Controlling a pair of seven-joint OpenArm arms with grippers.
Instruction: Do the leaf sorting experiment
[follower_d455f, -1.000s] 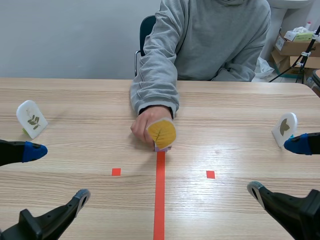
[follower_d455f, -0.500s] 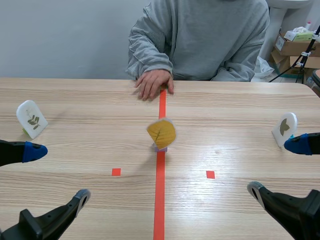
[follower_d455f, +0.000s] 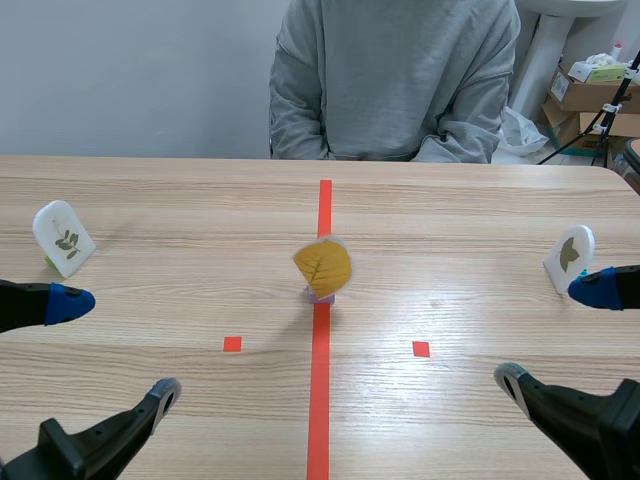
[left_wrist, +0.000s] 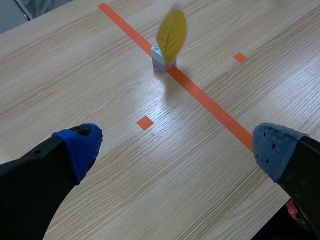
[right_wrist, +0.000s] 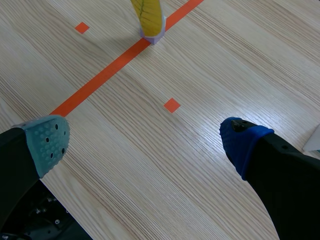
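A yellow leaf card (follower_d455f: 322, 267) stands upright in a small pale block on the orange-red centre line, mid-table. My left gripper (follower_d455f: 115, 347) rests low at the near left, open, with nothing between its fingers. In the left wrist view the leaf card (left_wrist: 171, 31) is well ahead of the open left gripper (left_wrist: 176, 150). My right gripper (follower_d455f: 553, 333) sits at the near right, also open and holding nothing. Seen from the right wrist, the leaf card (right_wrist: 147, 14) stands far ahead of the right gripper (right_wrist: 145, 141).
A white card with a leaf sprig (follower_d455f: 63, 237) stands at the table's left side. A white card with a dark leaf (follower_d455f: 569, 257) stands at the right side. A person in a grey sweatshirt (follower_d455f: 395, 80) sits across the table, hands off it.
The person's hand let go of the yellow leaf card, drew back along the centre line and left the table. The card stays standing. Neither arm has moved.
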